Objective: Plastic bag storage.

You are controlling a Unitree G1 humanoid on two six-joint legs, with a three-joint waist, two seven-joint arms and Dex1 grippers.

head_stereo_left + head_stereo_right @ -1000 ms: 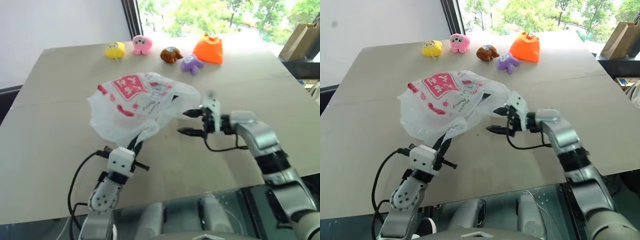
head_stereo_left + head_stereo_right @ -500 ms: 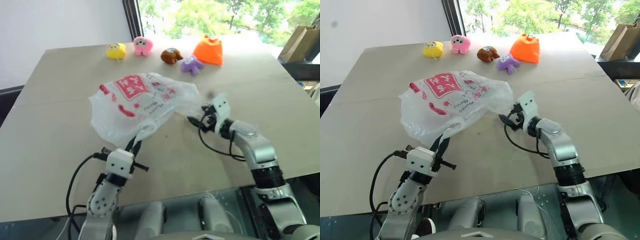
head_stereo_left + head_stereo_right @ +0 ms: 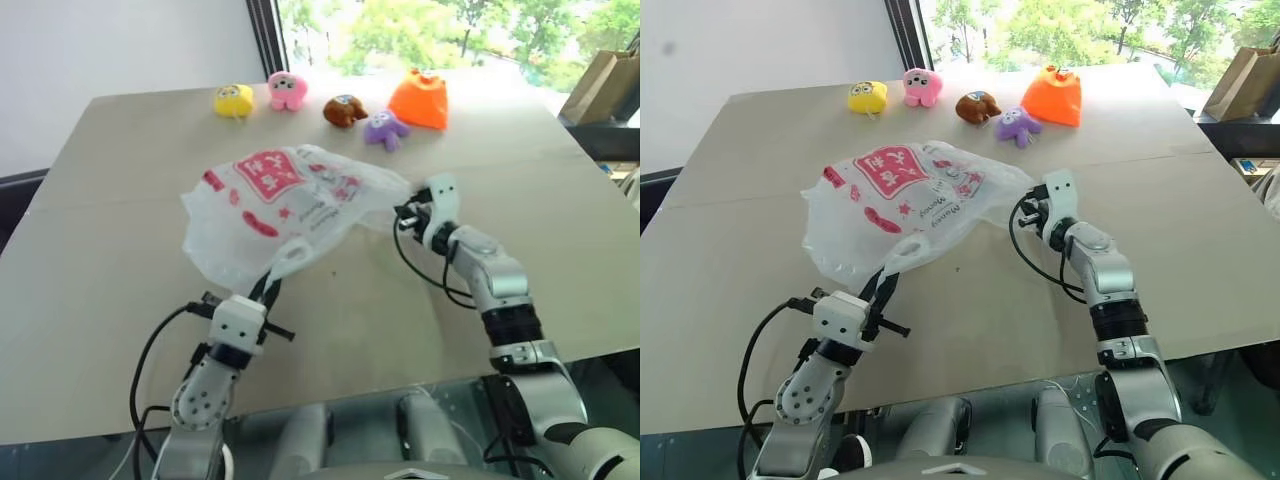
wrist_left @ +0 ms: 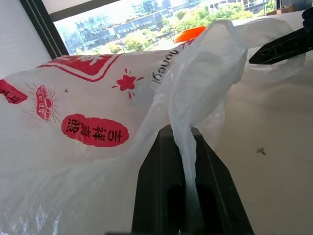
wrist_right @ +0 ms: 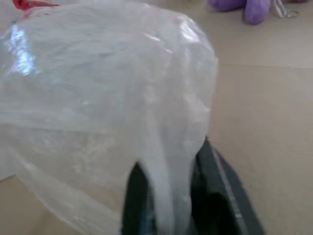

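The plastic bag, thin translucent white with a red square logo and red stars, lies puffed up in the middle of the table. My left gripper is shut on a twisted handle strip at the bag's near side; the left wrist view shows the strip pinched between its black fingers. At the bag's right edge my right gripper is shut on a fold of the plastic, and the right wrist view has that film running down between its fingers.
Several small plush toys line the far edge of the tan table: a yellow one, a pink one, a brown one, a purple one and an orange pouch-shaped one. A paper bag stands beyond the table's right corner.
My right gripper moved forward to the bag's right edge, turned, and went from open to shut on the plastic. The left gripper kept its hold and stayed in place.
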